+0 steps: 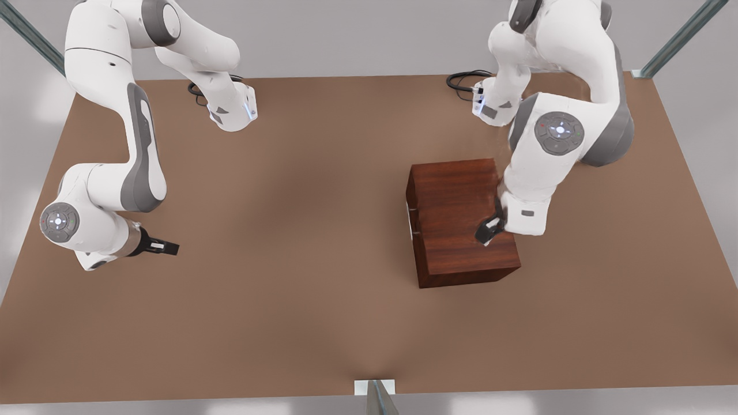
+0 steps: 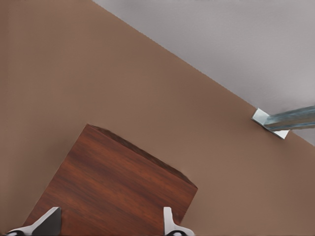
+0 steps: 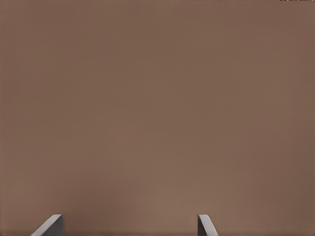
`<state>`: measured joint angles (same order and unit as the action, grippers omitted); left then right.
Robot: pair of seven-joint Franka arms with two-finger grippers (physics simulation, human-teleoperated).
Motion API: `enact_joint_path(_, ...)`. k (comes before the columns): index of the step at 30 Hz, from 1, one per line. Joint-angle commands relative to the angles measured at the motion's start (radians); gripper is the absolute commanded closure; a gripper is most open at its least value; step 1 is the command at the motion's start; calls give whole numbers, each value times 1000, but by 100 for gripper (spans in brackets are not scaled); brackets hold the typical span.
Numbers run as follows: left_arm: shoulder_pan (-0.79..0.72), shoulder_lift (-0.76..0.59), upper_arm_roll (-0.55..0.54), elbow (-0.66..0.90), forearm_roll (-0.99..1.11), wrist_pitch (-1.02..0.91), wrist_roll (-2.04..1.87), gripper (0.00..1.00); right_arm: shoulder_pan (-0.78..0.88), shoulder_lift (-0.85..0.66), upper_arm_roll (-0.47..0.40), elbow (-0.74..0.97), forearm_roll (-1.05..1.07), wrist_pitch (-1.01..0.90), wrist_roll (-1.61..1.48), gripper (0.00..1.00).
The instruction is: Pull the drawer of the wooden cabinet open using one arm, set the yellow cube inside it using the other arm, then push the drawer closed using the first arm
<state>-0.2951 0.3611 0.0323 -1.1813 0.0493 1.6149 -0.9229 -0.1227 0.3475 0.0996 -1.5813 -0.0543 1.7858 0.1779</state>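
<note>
The wooden cabinet (image 1: 461, 222) stands on the brown tabletop (image 1: 300, 300), toward the front view's right of the middle. Its drawer (image 1: 413, 222) is closed: the front panel sits flush with the cabinet's face on the side toward the front view's left, and a thin silver handle (image 1: 410, 223) shows as a short pale bar against that face.

The left claw (image 1: 489, 231) hangs over the cabinet's top, near the edge away from the drawer face. In the left wrist view its two fingertips (image 2: 49, 221) stand wide apart with the cabinet's streaked top (image 2: 113, 191) between and below them, and nothing is held. The left arm's white forearm (image 1: 539, 173) rises beside the cabinet's far-right corner.

The right claw (image 1: 167, 248) is well apart from the cabinet, out across the bare tabletop on the drawer-face side. It lies low and points toward the cabinet. In the right wrist view its fingertips (image 3: 51, 223) are spread wide over plain brown surface, holding nothing.

Between that claw and the drawer face the tabletop is bare. Behind the cabinet, at the tabletop's far edge, black cables (image 1: 464, 80) coil beside the base of the left arm; a similar coil (image 1: 199, 91) lies by the other arm's base. Metal frame struts (image 1: 680, 37) stand at the tabletop's corners, and one (image 1: 377, 397) at the middle of the near edge.
</note>
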Motion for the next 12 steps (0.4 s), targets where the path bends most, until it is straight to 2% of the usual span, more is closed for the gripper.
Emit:
enact_joint_path(1,161,-57,1,-65,-81,-228,951,0,0,-1,0,4,1,-2,-38,0)
enact_joint_path(2,191,-211,-2,-328,-117,-18,958,0,0,-1,0,4,1,-2,-38,0)
enact_joint_path(3,191,-258,-2,-414,-117,36,957,0,0,-1,0,4,1,-2,-38,0)
enact_joint_path(7,117,-188,-11,-288,-55,30,808,0,0,-1,0,4,1,-3,-38,0)
enact_joint_path(12,114,-180,-12,-274,-42,23,811,0,0,-1,0,4,1,-8,-38,0)
